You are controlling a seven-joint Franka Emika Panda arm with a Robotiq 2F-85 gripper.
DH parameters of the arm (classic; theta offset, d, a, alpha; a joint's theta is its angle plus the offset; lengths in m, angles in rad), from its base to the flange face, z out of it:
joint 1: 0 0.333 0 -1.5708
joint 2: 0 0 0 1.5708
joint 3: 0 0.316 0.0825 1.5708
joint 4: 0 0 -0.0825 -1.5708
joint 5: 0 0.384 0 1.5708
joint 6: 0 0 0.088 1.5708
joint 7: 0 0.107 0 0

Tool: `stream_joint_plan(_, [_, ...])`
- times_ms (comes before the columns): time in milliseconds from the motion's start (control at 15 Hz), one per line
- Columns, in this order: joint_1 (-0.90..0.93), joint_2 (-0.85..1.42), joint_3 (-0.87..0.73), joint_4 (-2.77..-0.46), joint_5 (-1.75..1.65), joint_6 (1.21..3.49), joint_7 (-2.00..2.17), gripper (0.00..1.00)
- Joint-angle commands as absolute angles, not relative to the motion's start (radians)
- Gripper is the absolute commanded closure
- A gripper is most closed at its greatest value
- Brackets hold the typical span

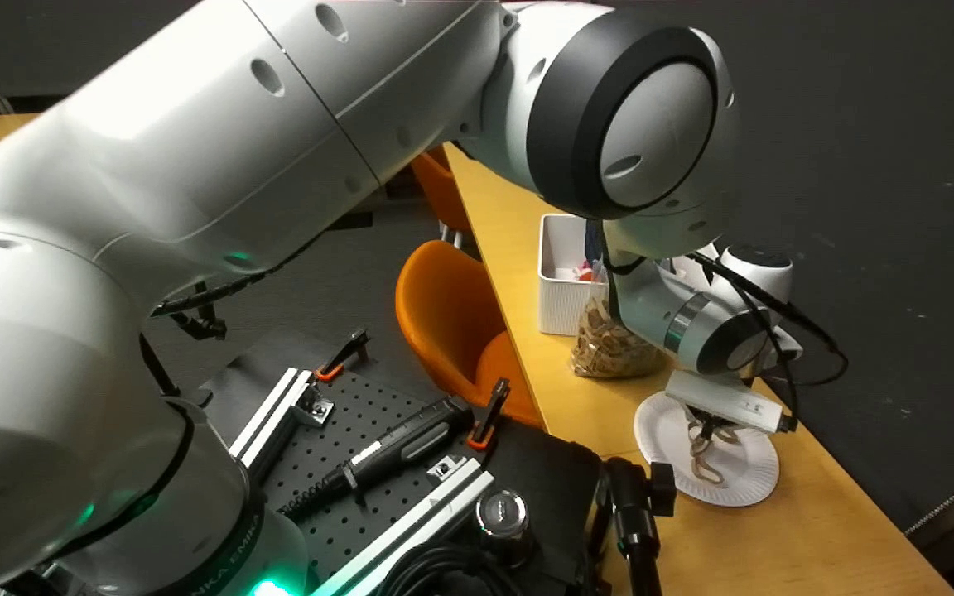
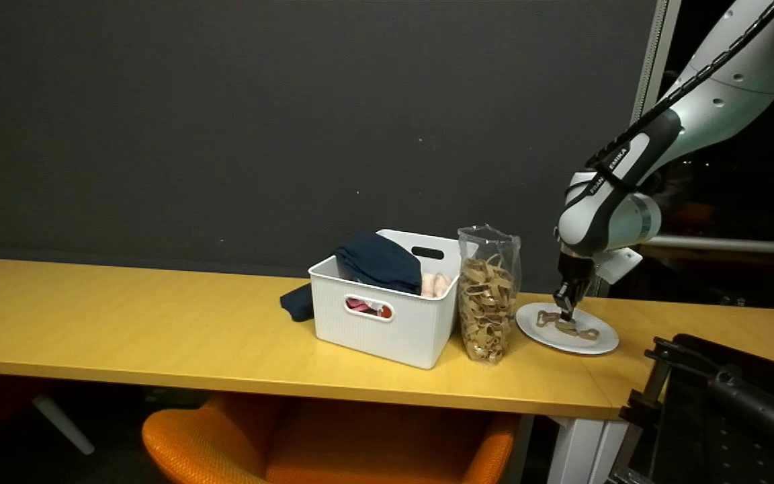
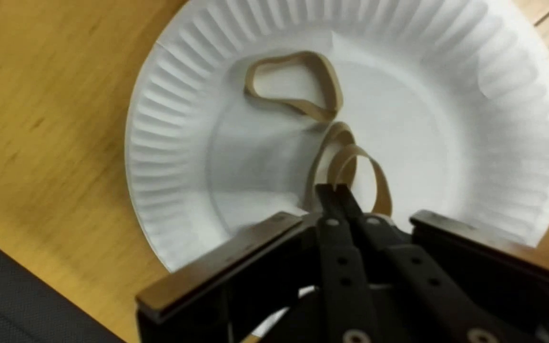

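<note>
A white paper plate point(image 3: 165, 143) lies on the yellow table, with tan rubber bands on it. My gripper point(image 3: 335, 186) points down over the plate in both exterior views, its fingertips nearly together. One strand of a rubber band point(image 3: 382, 190) runs in between the tips, so the jaws are shut on that band. Just behind it, a second band point(image 3: 349, 138) overlaps the held one and is partly hidden by the fingers. Farther up the plate, a loose band point(image 3: 330, 85) rests apart from the fingers, close to the second one.
A clear bag of rubber bands point(image 2: 488, 309) stands beside the plate. Against it is a white box point(image 2: 373, 336) holding dark blue cloth point(image 2: 380, 262). An orange chair point(image 1: 444, 306) sits at the table edge. A black clamp stand point(image 1: 634, 513) rises near the plate.
</note>
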State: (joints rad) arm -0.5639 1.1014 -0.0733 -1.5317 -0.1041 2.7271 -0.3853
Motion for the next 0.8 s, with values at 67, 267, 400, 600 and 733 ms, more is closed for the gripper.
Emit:
stream_joint_plan(67, [-0.579, 1.089, -0.085, -1.565, -0.092, 2.718, -0.389, 1.0])
stream_joint_plan(267, [-0.579, 1.085, -0.088, -1.587, -0.092, 2.721, -0.382, 0.67])
stream_joint_plan(400, [-0.58, 1.091, -0.09, -1.591, -0.091, 2.721, -0.38, 0.52])
stream_joint_plan(600, [-0.583, 1.094, -0.091, -1.596, -0.09, 2.72, -0.379, 0.31])
stream_joint_plan(733, [-0.584, 1.094, -0.088, -1.601, -0.089, 2.726, -0.382, 0.69])
